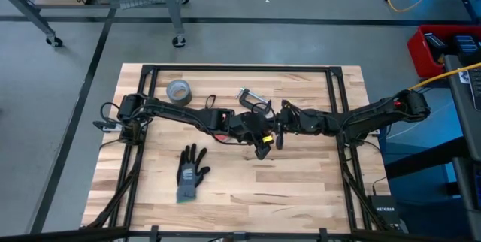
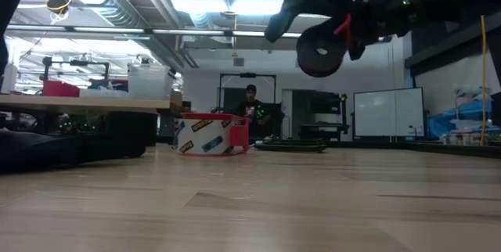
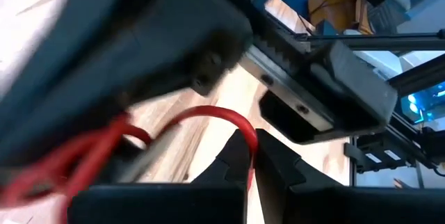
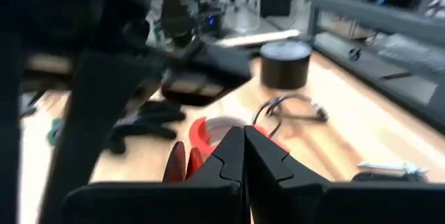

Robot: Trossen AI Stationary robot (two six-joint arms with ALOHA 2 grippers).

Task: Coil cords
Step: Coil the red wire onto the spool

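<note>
Both arms meet mid-table; left gripper [image 3: 250, 156] pinches red cord [image 3: 208, 115]

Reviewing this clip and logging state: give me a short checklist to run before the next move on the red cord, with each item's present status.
1. Left gripper shut on the red cord: ok.
2. Right gripper shut: ok; whether it pinches the red cord: cannot tell.
3. Both grippers meet above mid-table, lifted off the wood: ok.
4. Black cord lies apart on the table, untouched: ok.
5. Glove and duct-tape roll away from the grippers: ok.
6. Red cord fully coiled: cannot tell.
</note>
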